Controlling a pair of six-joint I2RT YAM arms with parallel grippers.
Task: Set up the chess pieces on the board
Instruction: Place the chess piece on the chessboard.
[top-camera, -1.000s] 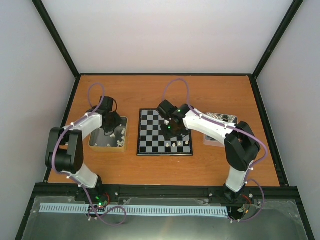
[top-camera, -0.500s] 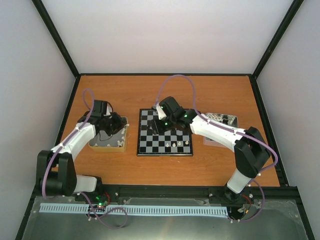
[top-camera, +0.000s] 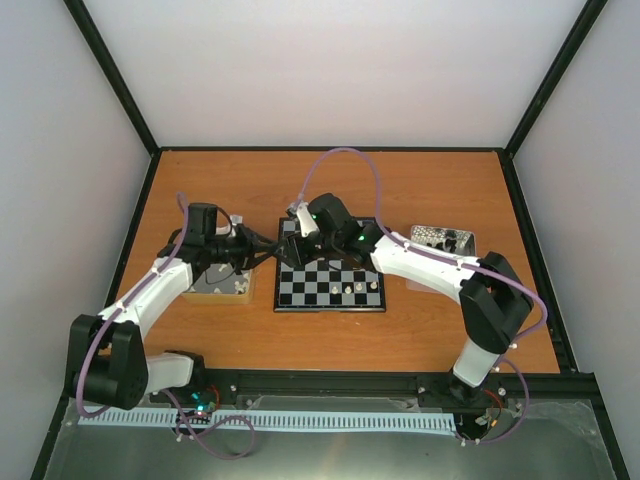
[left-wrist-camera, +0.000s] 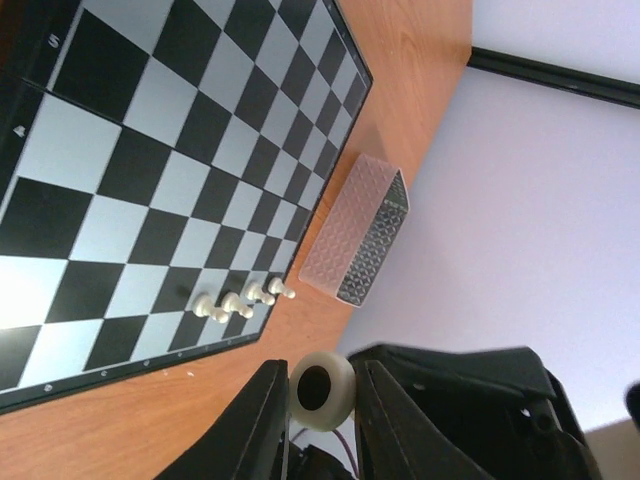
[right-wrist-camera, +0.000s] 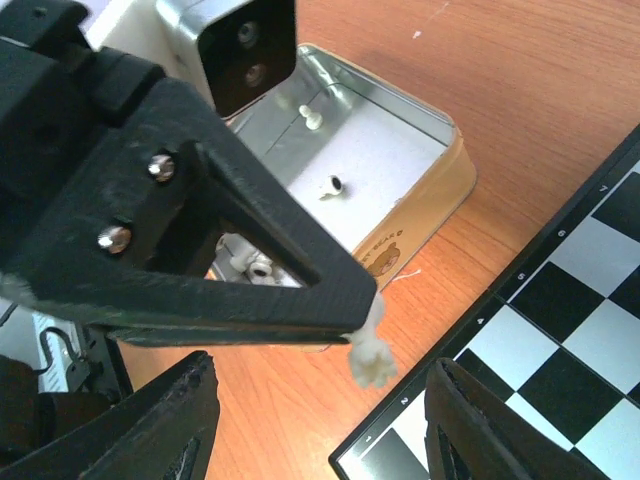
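Chess pieces (left-wrist-camera: 245, 300): four cream ones stand in a row at the near edge of the board (left-wrist-camera: 130, 180); a few more lie in the open tin (right-wrist-camera: 400, 190) beside it on the surface (right-wrist-camera: 520, 90). One cream piece (right-wrist-camera: 371, 358) is clamped in the left jaws just off the board's corner. The right jaws stand apart on either side of it, touching nothing. Such figures are probably light, rigid and smooth, so apt to slip or twist; the narrow stem looks the best hold. The left jaws hide the piece's head, so its rank cannot be told.
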